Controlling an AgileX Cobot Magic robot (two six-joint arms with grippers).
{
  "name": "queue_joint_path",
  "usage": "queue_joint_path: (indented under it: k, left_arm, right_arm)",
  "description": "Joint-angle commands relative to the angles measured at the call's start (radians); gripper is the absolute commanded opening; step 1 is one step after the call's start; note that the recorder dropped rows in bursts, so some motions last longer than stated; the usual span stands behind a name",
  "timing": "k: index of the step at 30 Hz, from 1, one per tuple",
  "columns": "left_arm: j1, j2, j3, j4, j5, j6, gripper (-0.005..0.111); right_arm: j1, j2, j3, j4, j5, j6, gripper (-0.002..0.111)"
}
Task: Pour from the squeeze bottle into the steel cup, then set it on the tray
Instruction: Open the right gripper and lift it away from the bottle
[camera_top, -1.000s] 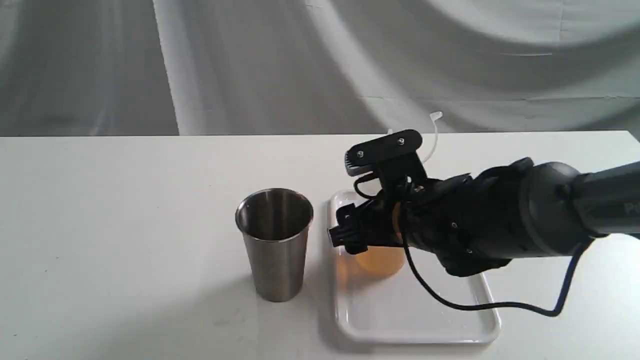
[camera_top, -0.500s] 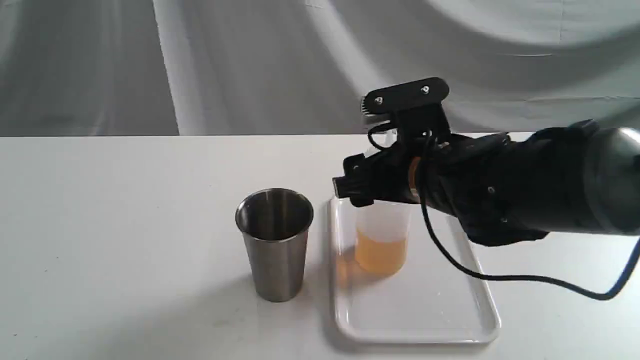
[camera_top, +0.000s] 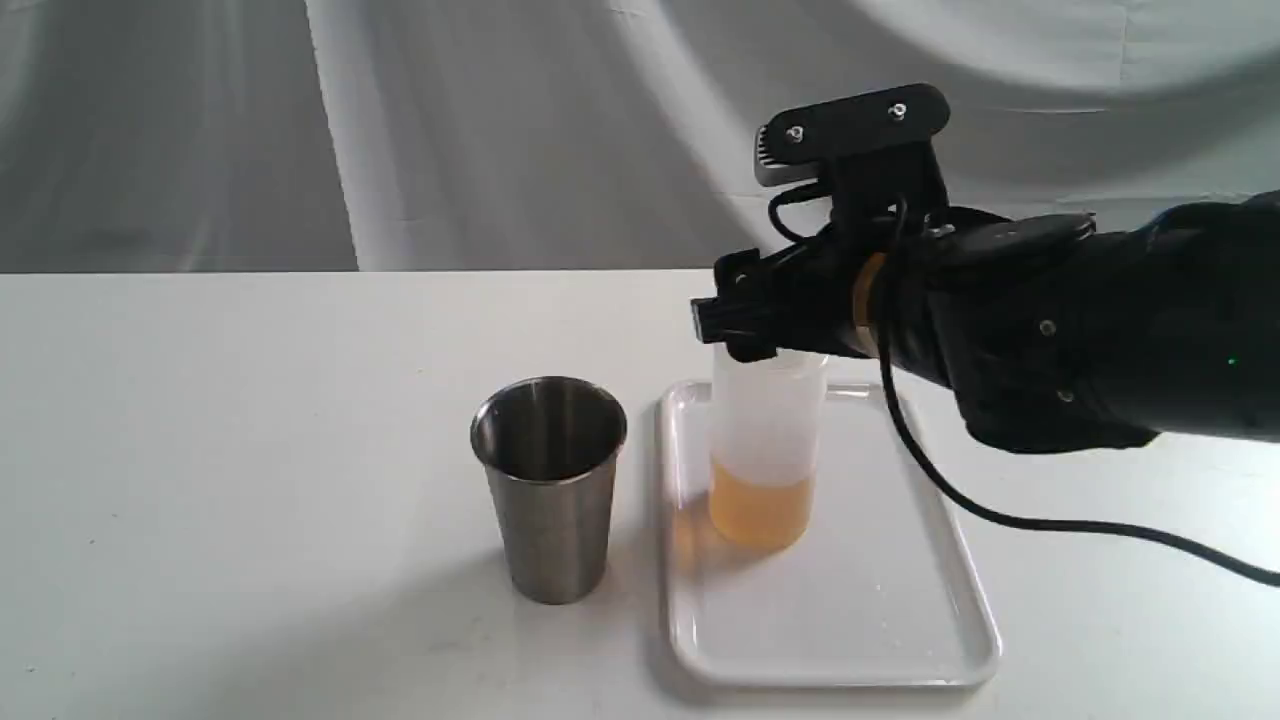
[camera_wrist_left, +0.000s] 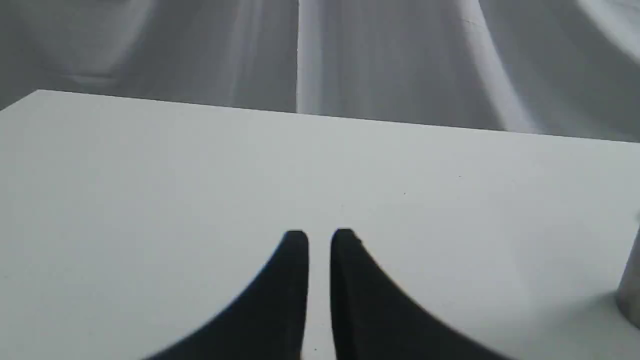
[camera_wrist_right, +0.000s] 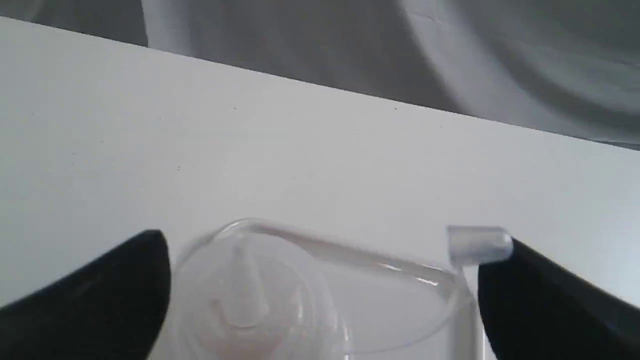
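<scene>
The squeeze bottle (camera_top: 765, 450) stands upright on the white tray (camera_top: 850, 620), amber liquid filling its lower part. My right gripper (camera_top: 735, 330) hovers at the bottle's top, open, hiding the nozzle in the exterior view. In the right wrist view the nozzle and shoulder of the bottle (camera_wrist_right: 250, 295) sit between the spread fingers of the right gripper (camera_wrist_right: 325, 250), apart from both, and the cap strap (camera_wrist_right: 350, 255) arcs toward one finger. The steel cup (camera_top: 548, 480) stands just left of the tray. My left gripper (camera_wrist_left: 320, 237) is shut over bare table.
The white table (camera_top: 250, 450) ends at a grey draped backdrop behind. A black cable (camera_top: 1050, 525) hangs from the right arm over the tray's right side. A sliver of the cup (camera_wrist_left: 631, 285) shows at the edge of the left wrist view.
My right gripper has risen from around the bottle's middle to its top and drifted slightly right. The bottle stays standing on the tray.
</scene>
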Motion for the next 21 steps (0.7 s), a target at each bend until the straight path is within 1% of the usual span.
queue_joint_path:
  k: [1, 5, 10, 17, 21]
  left_arm:
    - [-0.005, 0.003, 0.004, -0.004, 0.001, -0.002, 0.008]
    - [-0.005, 0.003, 0.004, -0.004, 0.001, -0.002, 0.008]
    - [-0.005, 0.003, 0.004, -0.004, 0.001, -0.002, 0.008]
    - [-0.005, 0.003, 0.004, -0.004, 0.001, -0.002, 0.008]
    - [-0.005, 0.003, 0.004, -0.004, 0.001, -0.002, 0.008]
  right_arm:
    - [0.001, -0.024, 0.004, 0.039, 0.041, -0.047, 0.082]
    - [0.001, -0.053, 0.004, 0.056, 0.041, -0.085, 0.082]
    - [0.001, -0.097, 0.004, 0.127, 0.041, -0.158, 0.082]
    - [0.001, -0.162, 0.004, 0.306, 0.041, -0.344, 0.082]
    - [0.001, -0.225, 0.004, 0.458, 0.048, -0.497, 0.082]
